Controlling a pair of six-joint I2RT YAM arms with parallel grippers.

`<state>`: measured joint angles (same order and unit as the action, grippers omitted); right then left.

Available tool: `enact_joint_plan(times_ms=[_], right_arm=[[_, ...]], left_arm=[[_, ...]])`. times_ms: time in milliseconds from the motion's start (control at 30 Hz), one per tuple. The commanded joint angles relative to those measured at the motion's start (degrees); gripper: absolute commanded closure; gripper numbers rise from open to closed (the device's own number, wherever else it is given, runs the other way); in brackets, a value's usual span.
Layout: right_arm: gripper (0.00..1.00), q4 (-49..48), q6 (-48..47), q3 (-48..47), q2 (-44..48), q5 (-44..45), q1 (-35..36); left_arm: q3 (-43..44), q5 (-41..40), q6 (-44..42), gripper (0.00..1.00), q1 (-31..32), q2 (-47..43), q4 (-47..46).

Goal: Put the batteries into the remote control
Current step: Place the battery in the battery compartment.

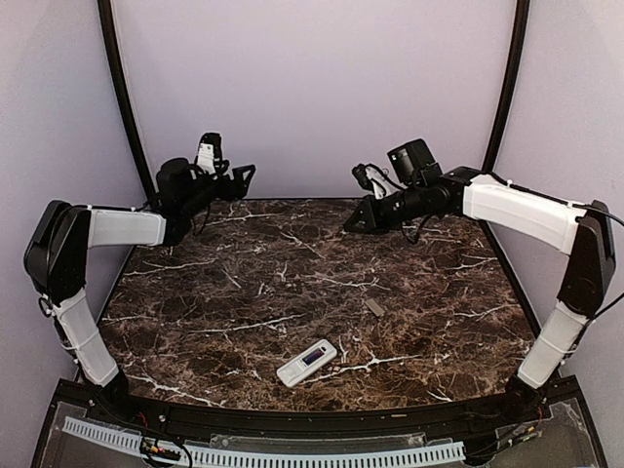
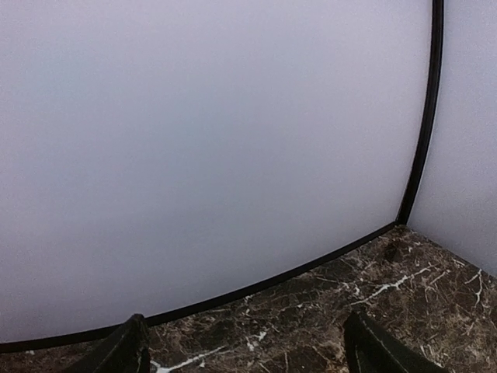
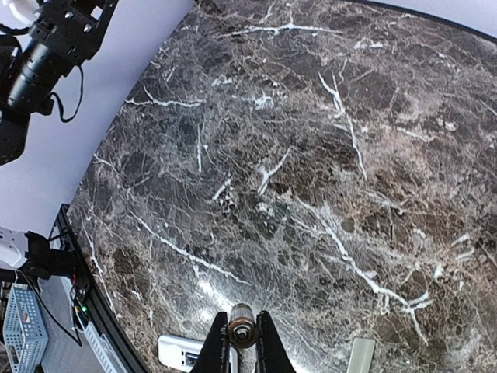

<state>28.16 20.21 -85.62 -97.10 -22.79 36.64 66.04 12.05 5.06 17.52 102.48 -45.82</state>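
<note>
White remote control (image 3: 180, 351) half hidden behind right jaws gripping a battery (image 3: 243, 332); left jaws wide apart.

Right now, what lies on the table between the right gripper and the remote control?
Nothing: in the top view only bare table separates the right gripper from the remote control; the small grey piece lies aside.

Count, all views.
Remote (image 1: 306, 363): 1, white.
Battery (image 3: 241, 317): 1 in view.
Small flat grey piece (image 1: 374, 307): 1.
Arms: 2, namely left arm (image 1: 117, 226) and right arm (image 1: 517, 210).
Grippers: 2, namely left gripper (image 2: 252, 351) and right gripper (image 3: 242, 332); two fingers on each.
Table (image 1: 244, 292): 1, dark marble.
Slotted white strip (image 1: 263, 453) along the near edge: 1.
Blue basket (image 3: 22, 330): 1.
</note>
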Motion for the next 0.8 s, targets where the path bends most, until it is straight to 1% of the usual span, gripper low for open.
enact_joint_plan(times_ms=[0,33,67,100,133,167,200,233,367,467,500,633,700,733,767], right_arm=[[1.00,-1.38,-1.17,5.18,5.11,3.60,2.15],[1.00,-1.82,-1.09,6.30,6.21,3.18,2.46],[1.00,-3.01,-0.80,8.12,7.66,2.46,2.76],[1.00,-4.54,-0.32,10.11,9.15,1.54,3.09],[1.00,-7.06,0.27,12.48,10.71,0.30,3.28],[1.00,-8.57,0.88,14.52,12.00,-0.27,3.42],[1.00,-9.32,1.11,16.04,12.85,-0.83,3.51],[1.00,-9.75,1.25,17.25,13.33,-1.42,3.64],[1.00,-14.17,3.01,22.23,14.61,-4.45,4.21],[1.00,-18.63,6.06,26.08,15.50,-6.51,4.68],[1.00,-19.35,6.84,27.00,15.48,-6.83,5.23],[1.00,-21.98,9.46,30.28,14.23,-6.60,8.58],[1.00,-23.82,11.18,31.40,13.21,-7.19,9.36],[1.00,-25.29,12.04,32.07,12.76,-7.59,9.47],[1.00,-27.33,12.93,32.68,12.42,-7.77,9.45]], left_arm=[[-6.12,-6.24,-5.67,0.13,9.60,-7.79,5.77],[-8.46,-5.57,-5.59,0.13,11.76,-11.00,8.78],[-9.56,-5.30,-4.07,0.13,12.63,-12.75,10.52],[-11.34,-4.83,-2.76,0.13,14.10,-16.52,15.53],[-11.93,-4.75,-0.20,0.13,14.77,-18.37,18.77],[-12.94,-5.26,0.84,0.13,16.39,-22.19,24.97],[-13.52,-5.76,1.51,0.14,17.28,-23.84,28.15],[-14.61,-7.32,1.30,0.14,19.64,-27.07,33.93],[-17.85,-11.97,0.31,0.14,27.15,-33.10,47.45],[-19.85,-13.88,-1.53,0.14,31.99,-34.02,52.49],[-20.46,-13.87,-1.93,0.13,33.97,-33.37,54.32],[-20.69,-13.71,-2.56,0.10,37.37,-29.08,58.96],[-20.90,-13.14,-1.61,0.09,38.24,-27.50,59.25],[-21.44,-11.58,-1.40,0.06,38.63,-27.00,58.37],[-21.86,-10.72,-1.40,0.05,38.81,-26.90,57.68]])
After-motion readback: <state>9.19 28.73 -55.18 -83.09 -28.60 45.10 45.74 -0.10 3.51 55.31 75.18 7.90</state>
